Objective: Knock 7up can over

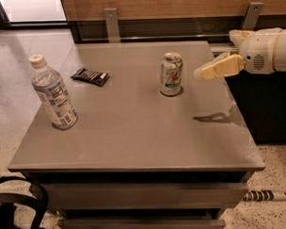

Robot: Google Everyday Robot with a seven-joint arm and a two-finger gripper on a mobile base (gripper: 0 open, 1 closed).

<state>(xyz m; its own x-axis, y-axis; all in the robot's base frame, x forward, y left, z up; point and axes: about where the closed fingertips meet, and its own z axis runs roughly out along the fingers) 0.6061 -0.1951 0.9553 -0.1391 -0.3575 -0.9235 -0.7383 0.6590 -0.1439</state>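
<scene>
Now the gripper, wide open and empty, hovers at three o'clock of the 7up can; best strike high, sweeping toward nine.

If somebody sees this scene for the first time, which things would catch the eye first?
The pale gripper hangs at the right, above the edge of the grey table, close to the upright 7up can but apart from it. A clear bottle stands at the left, with a dark packet lying farther back, between it and the can.

Pale-yellow hand (above the table, right edge) on rounded white wrist.
</scene>
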